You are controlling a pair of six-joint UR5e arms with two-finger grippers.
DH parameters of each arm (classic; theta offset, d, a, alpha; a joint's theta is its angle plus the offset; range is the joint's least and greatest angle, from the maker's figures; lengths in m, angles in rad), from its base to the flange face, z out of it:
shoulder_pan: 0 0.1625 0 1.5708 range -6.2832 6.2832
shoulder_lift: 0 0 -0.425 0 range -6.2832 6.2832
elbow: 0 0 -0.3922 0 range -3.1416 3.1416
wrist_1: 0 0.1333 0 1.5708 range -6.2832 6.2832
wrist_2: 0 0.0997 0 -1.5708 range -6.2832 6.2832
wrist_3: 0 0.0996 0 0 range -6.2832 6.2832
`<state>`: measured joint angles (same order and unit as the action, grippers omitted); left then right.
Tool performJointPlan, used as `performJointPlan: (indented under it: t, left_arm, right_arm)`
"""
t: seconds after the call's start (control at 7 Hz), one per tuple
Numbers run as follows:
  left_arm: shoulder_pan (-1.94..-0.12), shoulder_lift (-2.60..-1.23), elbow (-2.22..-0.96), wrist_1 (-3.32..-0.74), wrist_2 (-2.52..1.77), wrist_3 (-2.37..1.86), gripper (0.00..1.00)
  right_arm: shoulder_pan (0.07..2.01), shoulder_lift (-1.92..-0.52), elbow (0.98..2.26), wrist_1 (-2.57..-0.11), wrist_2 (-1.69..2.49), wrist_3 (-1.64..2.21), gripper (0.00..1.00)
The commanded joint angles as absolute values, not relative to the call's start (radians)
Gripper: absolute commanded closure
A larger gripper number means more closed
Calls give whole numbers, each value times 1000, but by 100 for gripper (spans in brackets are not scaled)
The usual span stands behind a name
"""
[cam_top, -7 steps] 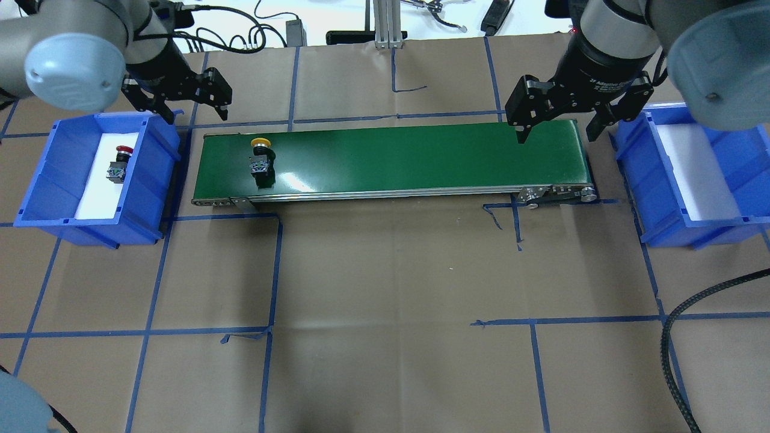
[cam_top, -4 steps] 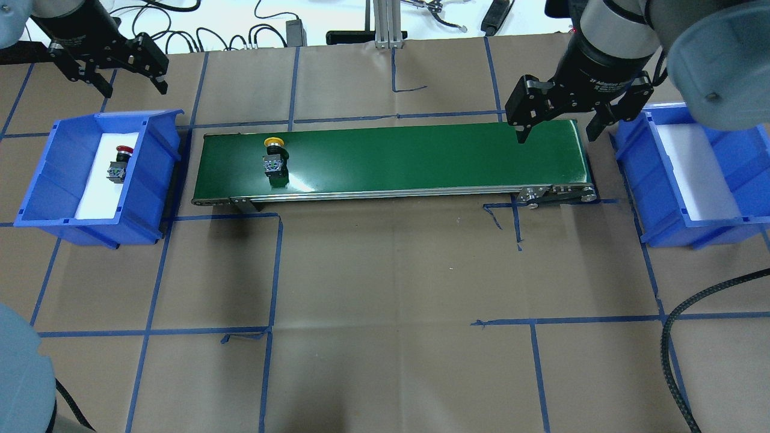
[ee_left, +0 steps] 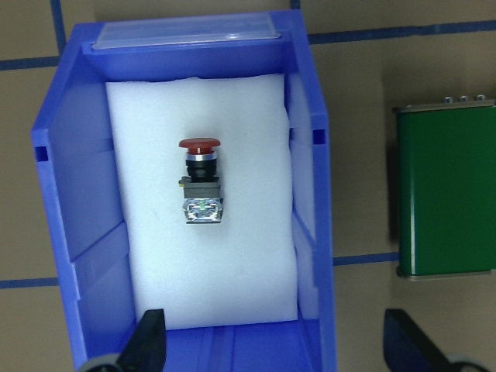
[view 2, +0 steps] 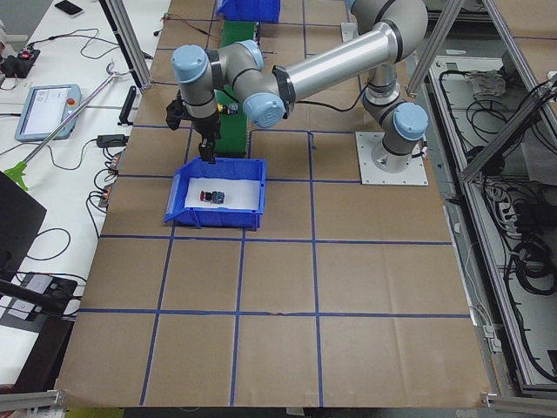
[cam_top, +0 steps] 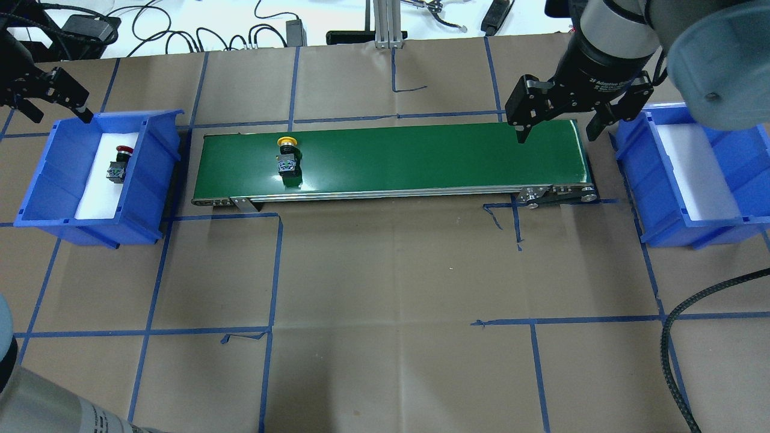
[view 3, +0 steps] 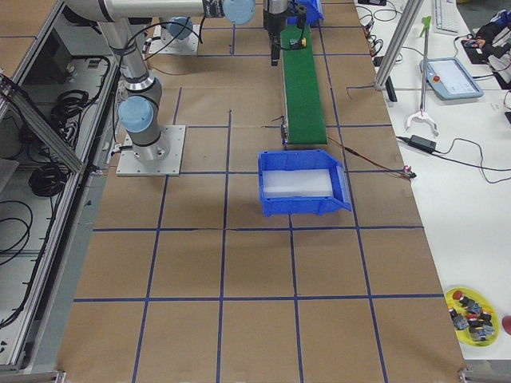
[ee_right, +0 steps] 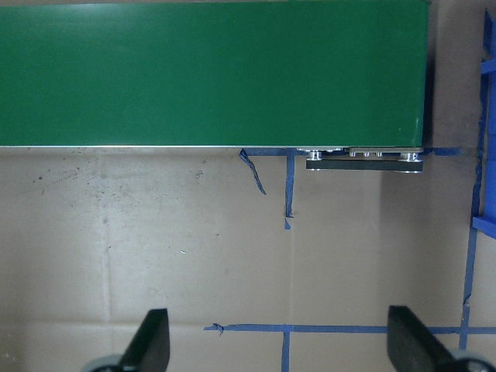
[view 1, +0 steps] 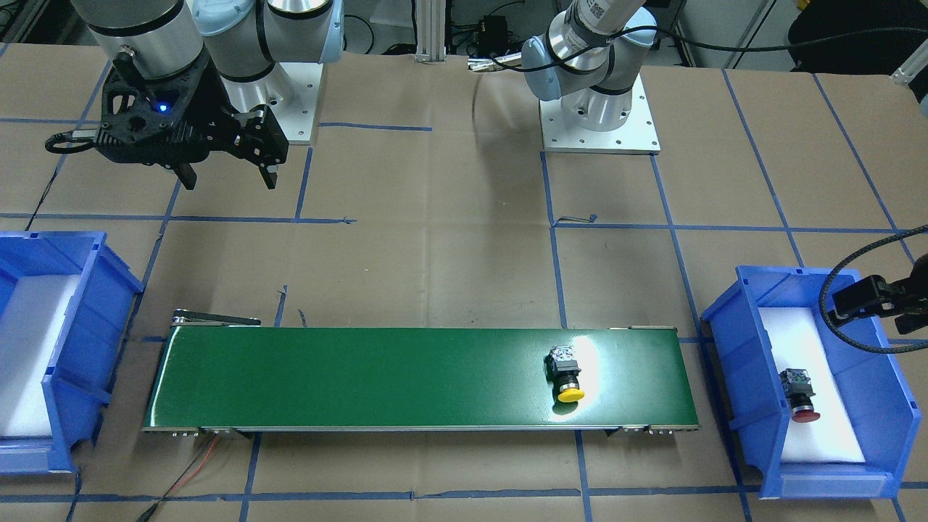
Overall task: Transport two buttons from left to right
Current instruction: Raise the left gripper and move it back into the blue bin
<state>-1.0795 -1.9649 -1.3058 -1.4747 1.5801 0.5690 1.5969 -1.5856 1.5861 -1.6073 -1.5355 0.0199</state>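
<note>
A yellow button (cam_top: 287,157) lies on its side on the left part of the green conveyor belt (cam_top: 421,156); it also shows in the front view (view 1: 566,373). A red button (cam_top: 117,163) lies on white foam in the left blue bin (cam_top: 153,162), seen clearly in the left wrist view (ee_left: 200,182). My left gripper (cam_top: 57,111) is open and empty, above the bin's nearer half. My right gripper (cam_top: 556,133) is open and empty, above the bare table in front of the belt's right part. The right blue bin (cam_top: 628,156) holds only white foam.
Cables (cam_top: 264,30) lie along the table's far edge. A black braided cable (cam_top: 680,325) curves over the front right of the table. A yellow tray of spare buttons (view 3: 475,315) sits on a side table. Blue tape lines mark the brown paper.
My left gripper has swung left, from beside the belt's left end to over the left bin's nearer half. The yellow button has travelled a little rightward on the belt. The right arm is still.
</note>
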Motion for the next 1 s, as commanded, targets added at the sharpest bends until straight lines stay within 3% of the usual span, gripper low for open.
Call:
performJointPlan:
  t: [0.0,0.29,0.86]
  left_arm:
    - [-1058,-2009,-1319,-1392,1578,598,1]
    - [-1063,-2081,-1333,-1286,1571,597,1]
    - [-1069,-2150,-1483,-998,1566,594,1]
  right_arm:
    - [1598,-1586,1586,-1606,-1536,20,0]
    - [1597,-1586,1588,-1608,-1536,20,0]
    - [1597,-1585,1588,-1608,-1535,20,0]
